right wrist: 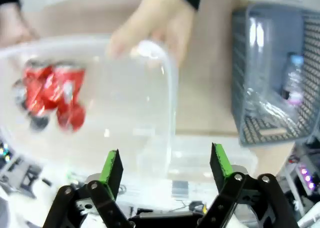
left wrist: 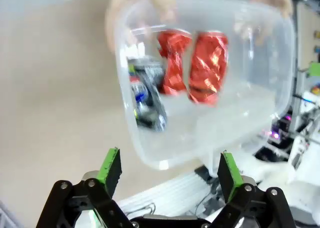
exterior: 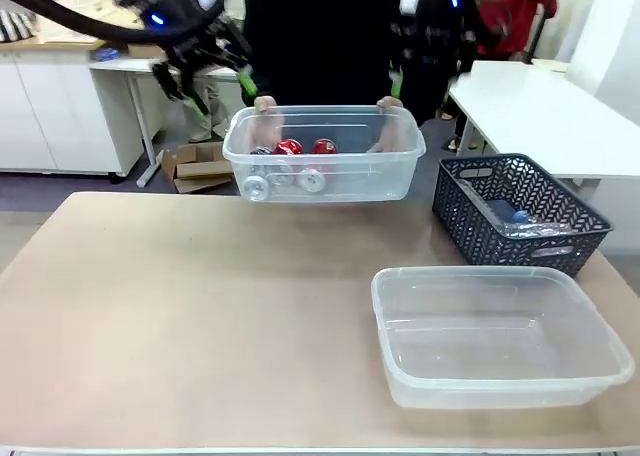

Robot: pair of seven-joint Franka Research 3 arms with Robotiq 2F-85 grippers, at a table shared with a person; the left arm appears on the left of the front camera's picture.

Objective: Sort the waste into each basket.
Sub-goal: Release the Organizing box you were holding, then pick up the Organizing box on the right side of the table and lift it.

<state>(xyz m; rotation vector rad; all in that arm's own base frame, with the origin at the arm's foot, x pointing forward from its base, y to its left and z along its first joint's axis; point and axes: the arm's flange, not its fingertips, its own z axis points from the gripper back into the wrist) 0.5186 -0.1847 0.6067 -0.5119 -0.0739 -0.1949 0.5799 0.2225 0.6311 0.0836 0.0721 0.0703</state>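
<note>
Clear tub (exterior: 385, 176), long axis left-right

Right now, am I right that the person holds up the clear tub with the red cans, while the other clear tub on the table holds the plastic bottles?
Not quite: the clear tub on the table is empty. The plastic bottles lie in the dark lattice basket, as the front view shows. The person's hands do hold up the other clear tub with the red cans.

Front camera facing across table (exterior: 180, 316) toward person (exterior: 310, 36), wrist cameras close above hand-held tub (exterior: 350, 181), all three sharing it
</note>
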